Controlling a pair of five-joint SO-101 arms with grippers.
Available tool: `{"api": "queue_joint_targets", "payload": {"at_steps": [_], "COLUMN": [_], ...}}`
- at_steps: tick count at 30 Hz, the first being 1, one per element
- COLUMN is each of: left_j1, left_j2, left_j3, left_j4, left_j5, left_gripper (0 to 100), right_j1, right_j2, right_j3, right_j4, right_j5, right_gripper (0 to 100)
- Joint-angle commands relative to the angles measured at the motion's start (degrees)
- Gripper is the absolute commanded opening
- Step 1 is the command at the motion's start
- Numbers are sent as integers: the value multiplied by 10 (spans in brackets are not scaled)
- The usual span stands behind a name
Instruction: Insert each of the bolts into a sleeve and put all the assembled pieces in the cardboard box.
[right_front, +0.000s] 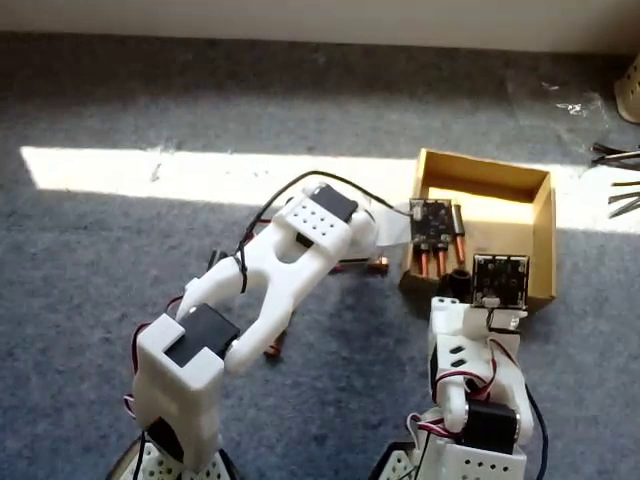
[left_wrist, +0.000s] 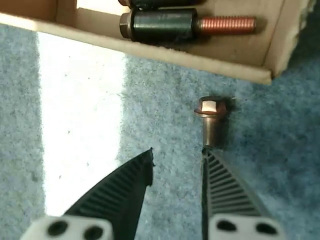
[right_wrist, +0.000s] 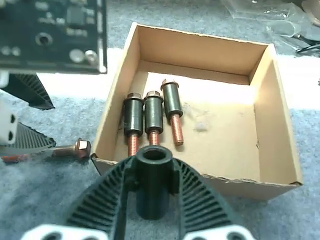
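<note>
Three sleeved copper bolts (right_wrist: 152, 117) in the brown cardboard box (right_wrist: 270, 115). Right gripper (right_wrist: 152, 167) clamps a black sleeve (right_wrist: 151, 192), left gripper (left_wrist: 177, 152) is partly open.

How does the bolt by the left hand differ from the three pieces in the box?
The loose bolt is bare; the boxed pieces each wear a black sleeve. The loose bolt lies on the carpet outside the cardboard box; the boxed pieces lie side by side inside it. Both have copper-coloured hex heads.

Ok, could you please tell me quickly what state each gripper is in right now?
Left gripper: open, with a loose copper-coloured hex bolt lying by one fingertip.
Right gripper: closed on a black cylindrical sleeve.
</note>
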Motion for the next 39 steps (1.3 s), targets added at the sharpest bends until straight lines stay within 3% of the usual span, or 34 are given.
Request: {"api": "queue_joint_targets", "payload": {"at_steps": [1, 7, 39], "left_j1": [26, 36, 60], "left_j2": [-4, -5, 86], "left_j3": [3, 61, 15], "left_j4": [-21, -94, -102], "left_j5": [9, 9, 10], "left_gripper": [158, 158, 158], "right_j1": [14, 22, 22], "right_j2": [-7, -7, -7], "right_j3": [-7, -5, -4], "right_j4": [-4, -4, -5], "right_j5": [-3, -4, -3], "right_gripper": [5, 5, 5]}}
